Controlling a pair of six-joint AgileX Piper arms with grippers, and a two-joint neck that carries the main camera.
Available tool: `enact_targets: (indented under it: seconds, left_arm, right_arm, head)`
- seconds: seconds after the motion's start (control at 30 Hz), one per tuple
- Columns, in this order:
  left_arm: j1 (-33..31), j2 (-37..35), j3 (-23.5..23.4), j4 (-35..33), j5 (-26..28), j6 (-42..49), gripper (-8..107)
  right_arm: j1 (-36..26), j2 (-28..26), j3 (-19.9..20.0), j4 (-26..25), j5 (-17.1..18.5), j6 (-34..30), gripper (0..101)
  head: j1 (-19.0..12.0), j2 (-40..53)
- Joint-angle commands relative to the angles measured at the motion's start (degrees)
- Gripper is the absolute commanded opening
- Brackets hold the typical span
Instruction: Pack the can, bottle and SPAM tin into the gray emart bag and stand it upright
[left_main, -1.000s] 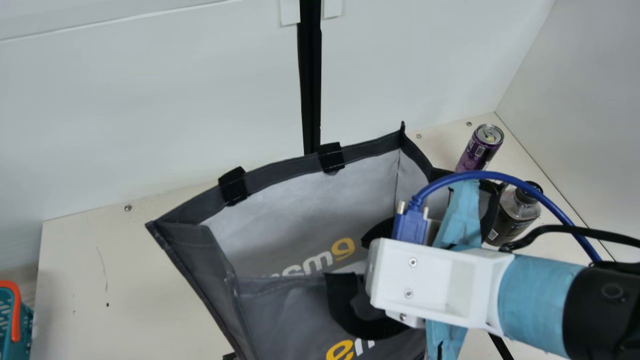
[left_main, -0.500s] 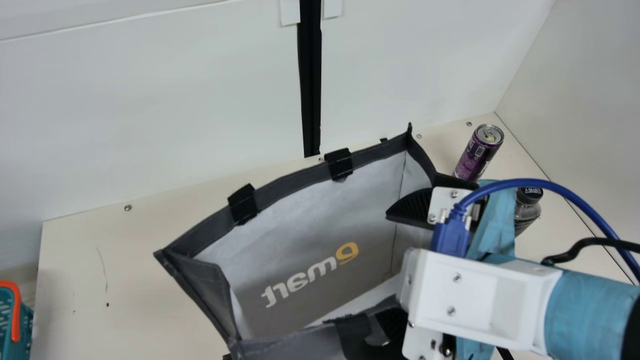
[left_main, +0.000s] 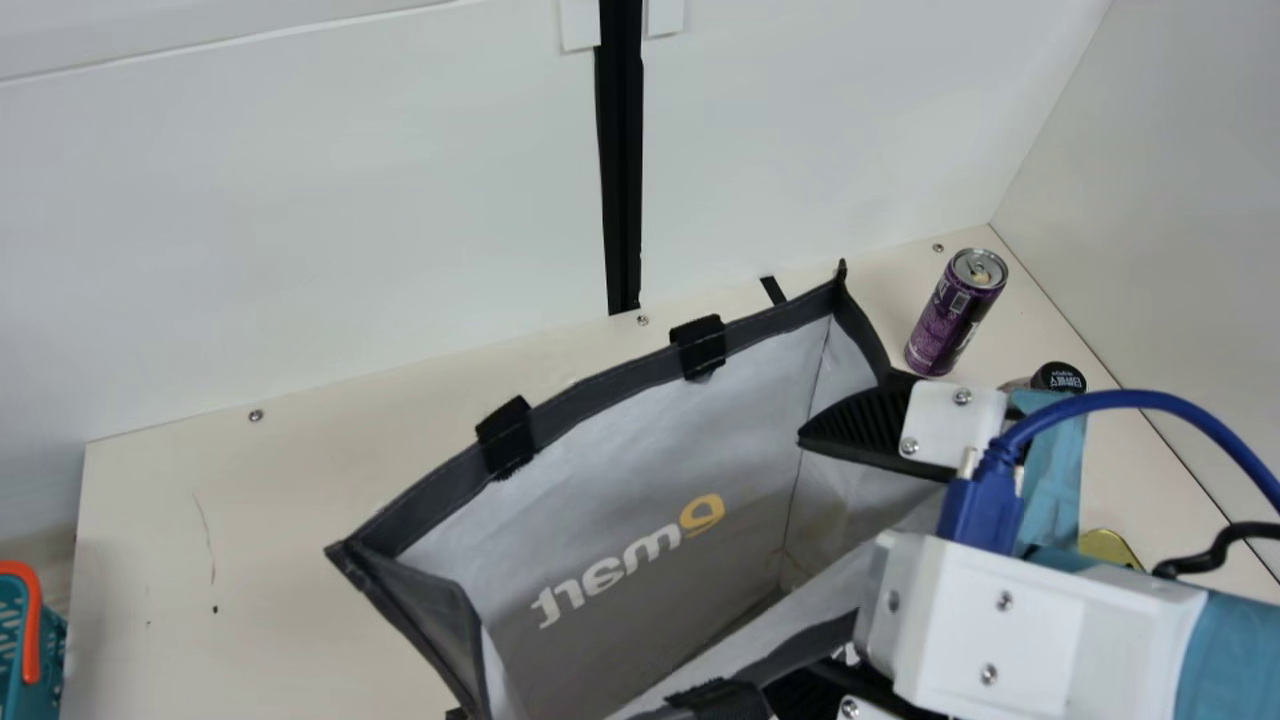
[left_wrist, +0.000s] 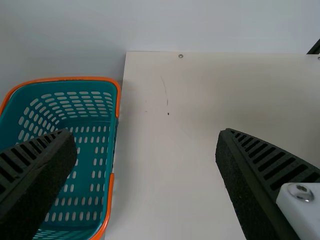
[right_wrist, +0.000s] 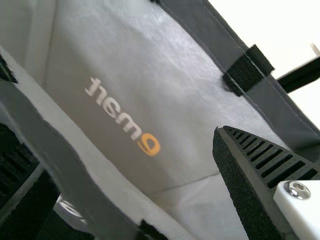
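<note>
My right gripper (left_main: 790, 565) is open at the gray emart bag (left_main: 470, 490), one ribbed finger inside its mouth, the other outside the near wall. In the right wrist view, that wall's dark rim runs between the fingers of the right gripper (right_wrist: 125, 145), and the bag's inside (right_wrist: 165, 95) holds nothing visible. The purple can (left_main: 955, 310) stands behind the bag's right end. Only the dark cap and a bit of shoulder of the bottle (left_main: 1060, 377) show behind the gripper. A gold edge, possibly the SPAM tin (left_main: 1108, 547), peeks out beside the arm. My left gripper (left_wrist: 146, 134) stands open, holding nothing.
A teal basket with orange trim (left_wrist: 95, 150) lies beyond the table's left edge. Bare cream table (left_main: 230, 560) lies left of the bag. White walls close off the back and right side, and a black upright strip (left_main: 622, 160) stands behind the bag.
My right gripper has moved right and toward the near side. The bag has shifted slightly the same way, and its mouth gapes wider. The gold edge has come into view, while more of the bottle is covered.
</note>
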Motion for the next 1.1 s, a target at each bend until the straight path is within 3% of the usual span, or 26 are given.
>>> enact_targets:
  seconds: [0.0, 0.57, 1.07]
  left_arm:
    - [0.0, 0.0, 0.0, 0.0, 0.0, 0.0, 90]
    - [0.0, 0.0, 0.0, 0.0, 0.0, 0.0, 90]
    - [0.0, 0.0, 0.0, 0.0, 0.0, 0.0, 90]
  right_arm:
    - [0.59, -0.24, 0.0, 0.11, -0.08, 1.73, 95]
    - [4.03, -3.28, -2.8, -3.98, -0.08, 9.5, 95]
    - [6.73, -3.94, -8.63, -7.74, -0.08, 16.13, 95]
  head:
    - [-1.3, -0.05]
    - [-1.3, -0.05]
    - [-1.3, -0.05]
